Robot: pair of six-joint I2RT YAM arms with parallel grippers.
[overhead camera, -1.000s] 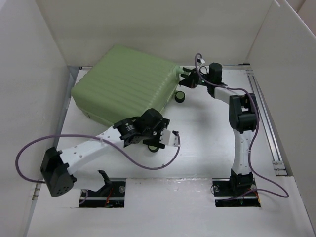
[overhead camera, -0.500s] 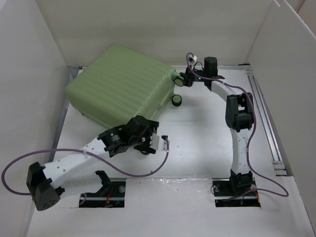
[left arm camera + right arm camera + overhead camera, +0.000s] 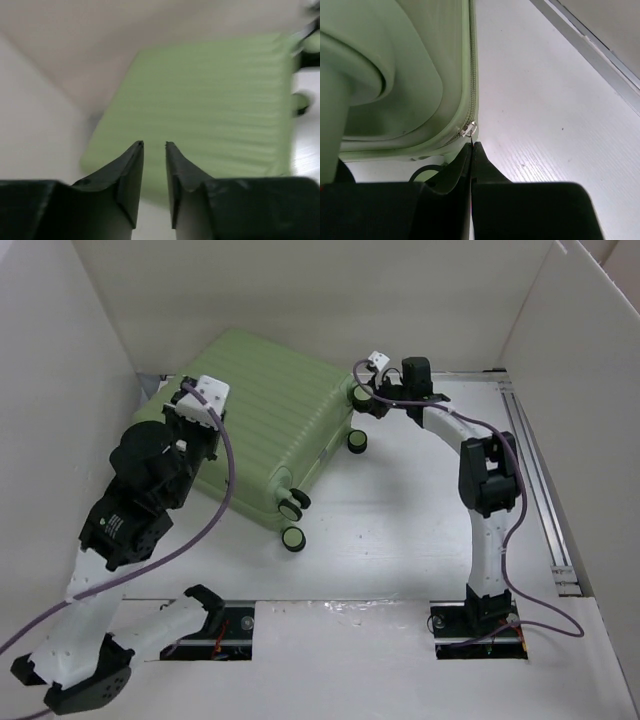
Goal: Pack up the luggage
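Observation:
The luggage (image 3: 270, 420), a light-green ribbed hard-shell suitcase, lies closed and flat at the back left, with black wheels (image 3: 292, 537) along its near right edge. My left gripper (image 3: 184, 412) is raised over the suitcase's left corner. In the left wrist view its jaws (image 3: 153, 145) stand a narrow gap apart with nothing between them, and the green shell (image 3: 210, 95) lies beyond. My right gripper (image 3: 366, 396) is at the suitcase's far right corner. It (image 3: 471, 145) is shut on the thin tab of the zipper pull (image 3: 470, 129) on the seam.
White enclosure walls stand close on the left, back and right. A metal rail (image 3: 541, 472) runs along the right side of the table. The left arm's purple cable (image 3: 205, 525) hangs over the near left area.
The left arm swung up from the suitcase's front edge to over its left corner, and its jaws narrowed. The suitcase turned and shifted. The right gripper stayed at the corner.

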